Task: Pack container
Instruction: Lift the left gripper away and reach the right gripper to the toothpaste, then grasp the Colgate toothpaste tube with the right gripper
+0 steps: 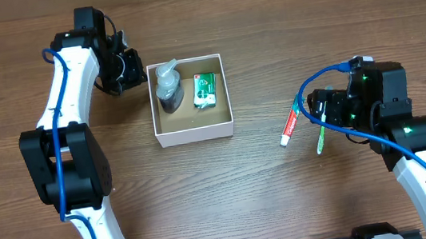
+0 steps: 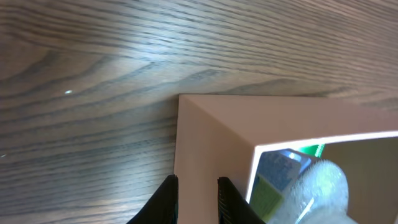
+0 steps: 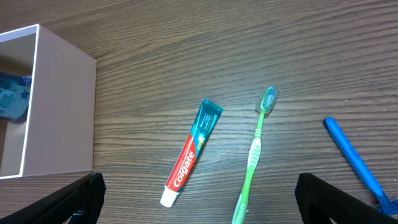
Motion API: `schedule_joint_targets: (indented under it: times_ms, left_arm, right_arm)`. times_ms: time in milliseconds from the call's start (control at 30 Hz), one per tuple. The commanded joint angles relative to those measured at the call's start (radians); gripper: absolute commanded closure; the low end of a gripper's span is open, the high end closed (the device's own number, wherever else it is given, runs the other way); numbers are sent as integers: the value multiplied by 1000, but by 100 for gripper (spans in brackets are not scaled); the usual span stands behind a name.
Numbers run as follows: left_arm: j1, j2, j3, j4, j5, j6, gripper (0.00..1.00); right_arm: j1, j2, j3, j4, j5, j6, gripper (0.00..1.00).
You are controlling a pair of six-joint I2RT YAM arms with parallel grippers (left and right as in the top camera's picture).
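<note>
Overhead view: the container (image 1: 194, 130) sits centre-left on the table (image 1: 287, 207), holding a pump bottle (image 1: 168, 88) and green box (image 1: 205, 90). Left gripper (image 2: 196, 202), fingers nearly closed, empty, hangs beside its left wall. Right gripper (image 3: 198, 198), fingers spread wide, hovers over toothpaste (image 3: 191, 152) and toothbrush (image 3: 254, 152) on bare wood right of the container.

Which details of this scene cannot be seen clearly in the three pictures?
- Green packet in the container: print too small overhead; left wrist view shows only a sliver behind the bottle.
- Bottle label: blurred in the left wrist view, cut by the edge in the right wrist view.
- Toothbrush handle end: cut off by the bottom edge of the right wrist view.
</note>
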Motion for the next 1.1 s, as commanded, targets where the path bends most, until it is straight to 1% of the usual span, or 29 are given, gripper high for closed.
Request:
schedule_joint_targets:
  times_ms: [0, 33, 100, 133, 167, 233, 300, 367, 433, 500, 533, 567, 600, 633, 667, 767, 867, 967, 1067]
  left_arm:
    - [-12, 4, -5, 5, 75, 60, 78]
    - [-13, 4, -5, -1, 75, 60, 73]
    - [-11, 2, -5, -18, 73, 60, 67]
    - [-6, -5, -5, -28, 69, 57, 58]
    - [0, -18, -2, -34, 66, 55, 52]
    - [12, -59, 5, -57, 5, 45, 49]
    - [16, -140, 9, -92, -126, 45, 45]
    - [13, -241, 9, -120, -244, 47, 40]
    - [5, -343, 9, -146, -295, 53, 37]
    - [0, -457, 9, -173, -299, 55, 31]
    - [-5, -522, 9, -186, -299, 57, 25]
    - [-9, -569, 9, -191, -299, 57, 21]
    - [-14, -603, 9, -193, -300, 58, 14]
    - [-20, -644, 9, -197, -299, 60, 1]
    - [-24, -670, 9, -202, -299, 60, 0]
    - [-27, -729, 9, -241, -303, 67, 0]
    - [-27, -739, 9, -302, -389, 108, 0]
    - [-27, -738, 8, -335, -406, 132, 0]
    - [-27, -738, 8, -334, -406, 143, 0]
  right_arm:
    - [-2, 0, 29, 6, -6, 2, 0]
    - [-2, 0, 29, 6, -6, 2, 0]
    - [-2, 0, 29, 5, -6, 2, 0]
    - [-2, 0, 29, 5, -6, 2, 0]
    - [-2, -1, 29, 4, -6, 2, 0]
    - [-2, -4, 32, 2, -6, 2, 0]
    - [-2, -11, 63, -29, -5, 2, 0]
    - [-2, -11, 134, -92, 31, 25, 0]
    - [1, -6, 251, -190, 68, 58, 0]
    - [1, 7, 340, -268, 71, 109, 0]
    - [8, 26, 385, -314, 69, 137, 0]
    - [21, 47, 408, -344, 69, 161, 0]
    - [43, 72, 421, -363, 66, 187, 0]
    - [72, 106, 422, -369, 62, 210, 0]
    - [92, 131, 422, -372, 62, 221, 0]
    - [163, 284, 422, -367, 66, 297, 0]
    - [169, 429, 422, -347, 65, 367, 0]
    - [169, 563, 421, -312, 54, 369, 0]
    - [168, 649, 420, -291, 43, 380, 0]
